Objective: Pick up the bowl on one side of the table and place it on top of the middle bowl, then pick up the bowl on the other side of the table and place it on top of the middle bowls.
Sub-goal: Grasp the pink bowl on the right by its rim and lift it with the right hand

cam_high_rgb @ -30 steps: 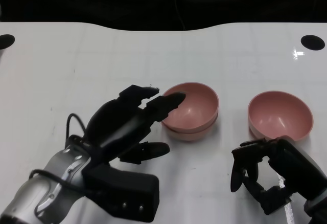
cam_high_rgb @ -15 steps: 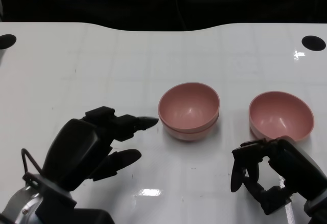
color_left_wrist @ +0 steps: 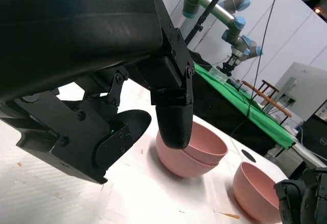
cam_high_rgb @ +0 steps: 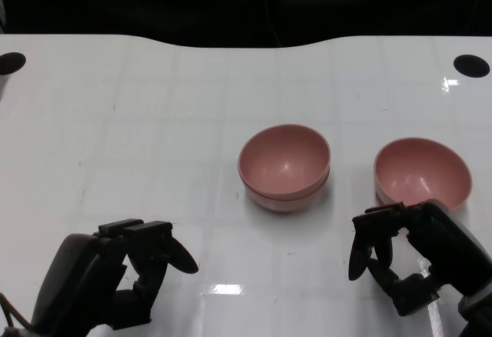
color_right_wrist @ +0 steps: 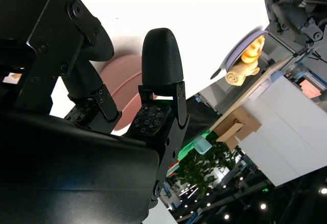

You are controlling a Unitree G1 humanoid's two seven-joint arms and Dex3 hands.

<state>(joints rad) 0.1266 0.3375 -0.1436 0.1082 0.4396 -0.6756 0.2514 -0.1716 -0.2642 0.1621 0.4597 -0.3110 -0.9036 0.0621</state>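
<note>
Two pink bowls (cam_high_rgb: 284, 164) sit stacked one inside the other at the table's middle; they also show in the left wrist view as stacked bowls (color_left_wrist: 196, 150). A single pink bowl (cam_high_rgb: 421, 171) stands to their right, the same right bowl (color_left_wrist: 255, 188) in the left wrist view. My left hand (cam_high_rgb: 115, 283) is low at the near left, well back from the stack, and holds nothing. My right hand (cam_high_rgb: 411, 260) hovers just in front of the right bowl with curved fingers apart and nothing in them. Pink of a bowl (color_right_wrist: 125, 78) shows behind its fingers.
The white table (cam_high_rgb: 154, 106) has a black round hole at its far left (cam_high_rgb: 9, 62) and another black hole (cam_high_rgb: 470, 65) at its far right. Its far edge curves against a dark background. The left wrist view shows a grey robot arm (color_left_wrist: 225, 4) beyond the table.
My left hand has drawn back from the stacked bowls toward the near left edge of the table. The bowls and my right hand have stayed put.
</note>
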